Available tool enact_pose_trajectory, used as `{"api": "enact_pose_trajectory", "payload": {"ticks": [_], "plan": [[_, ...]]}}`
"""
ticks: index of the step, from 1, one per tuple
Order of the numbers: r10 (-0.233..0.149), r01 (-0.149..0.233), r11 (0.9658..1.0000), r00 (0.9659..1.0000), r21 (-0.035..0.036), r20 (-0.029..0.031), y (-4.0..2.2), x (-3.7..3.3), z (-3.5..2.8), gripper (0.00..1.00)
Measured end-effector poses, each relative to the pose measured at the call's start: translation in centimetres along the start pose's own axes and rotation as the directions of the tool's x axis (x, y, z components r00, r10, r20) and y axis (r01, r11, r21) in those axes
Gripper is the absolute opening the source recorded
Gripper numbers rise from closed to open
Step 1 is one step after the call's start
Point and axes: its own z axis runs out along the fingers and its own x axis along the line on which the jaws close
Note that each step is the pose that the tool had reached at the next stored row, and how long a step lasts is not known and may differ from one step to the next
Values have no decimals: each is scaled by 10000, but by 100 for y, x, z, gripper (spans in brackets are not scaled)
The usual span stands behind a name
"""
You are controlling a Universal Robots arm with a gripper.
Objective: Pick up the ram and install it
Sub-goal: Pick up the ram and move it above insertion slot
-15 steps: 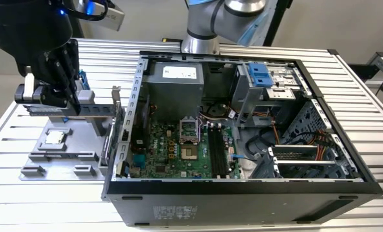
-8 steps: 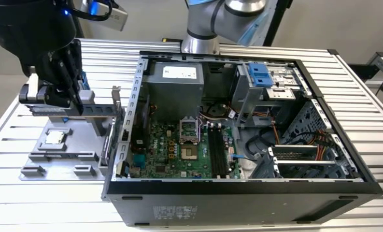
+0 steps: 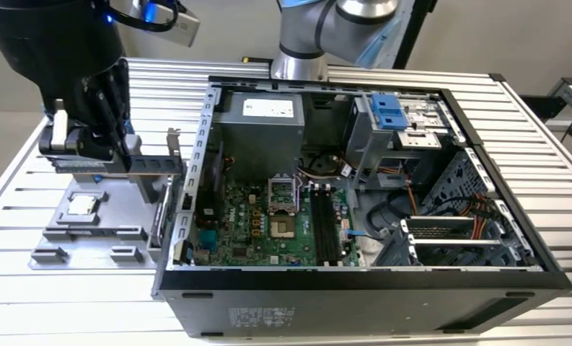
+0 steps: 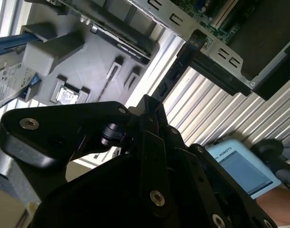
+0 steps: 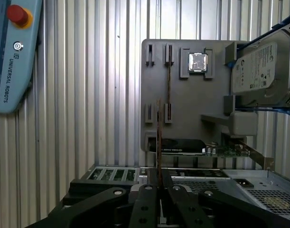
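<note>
Black tool [image 5: 159,183], dark ram [image 5: 158,137], green motherboard [image 3: 252,220], ribbed silver table [image 5: 88,118]

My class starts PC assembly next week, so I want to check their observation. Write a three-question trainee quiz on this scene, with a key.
1. True or false: the ram is already seated in the motherboard's black slots.
2. What sits in the grey holder beside the hard drive? A) processor chip B) screwdriver C) fan
3. Fill in: the gripper is shut on the ___.
Key: 1 false; 2 A; 3 ram.
</note>
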Motion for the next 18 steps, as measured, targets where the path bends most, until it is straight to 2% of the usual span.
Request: {"api": "enact_pose_trajectory", "payload": {"ticks": [10,18], "plan": [[-1,1,10000,10000,-1,0,-85,0,-2,0],[0,0,10000,10000,-4,-1,-176,-1,-3,0]]}}
